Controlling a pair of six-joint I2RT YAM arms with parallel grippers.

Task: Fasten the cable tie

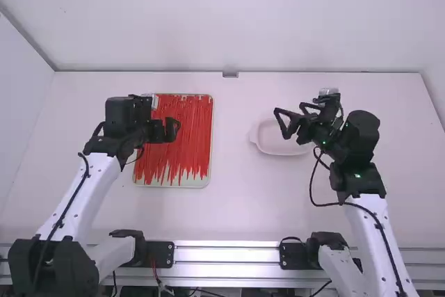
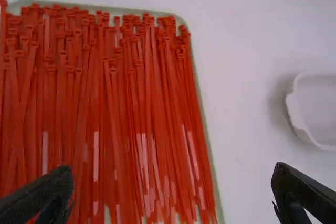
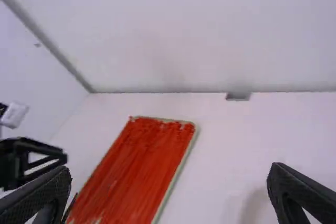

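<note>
The red cable ties are heaped on a tray on the left side of the table, with their long axis running front to back. The left gripper hangs right over them with its fingers wide apart, so it's clearly the nearer one. The right gripper, also spread open, is over the white bowl, well apart from the ties.

My left arm and right arm are white links with black joints, above black brackets on the silver rail. A thin black cable loops above that rail; my fingers are black, textured wedges.
</note>
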